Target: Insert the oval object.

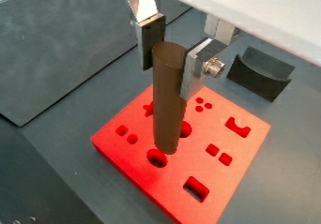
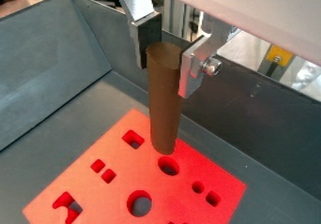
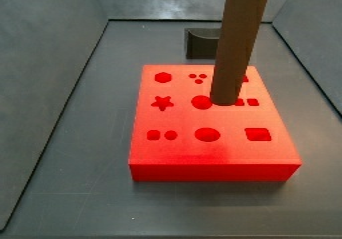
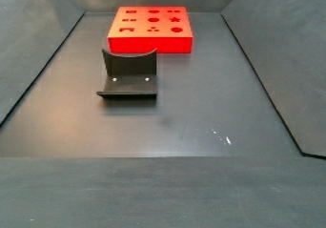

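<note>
Peg held upright over the red block, jaws clamped on its top.

In both wrist views the gripper pinches the oval object, whose lower end hangs in the air above the red block. In a wrist view the fixture shows beyond the block. In a side view the oval object is cut off above. In a side view the fixture stands near the red block; the gripper is out of frame.
</note>
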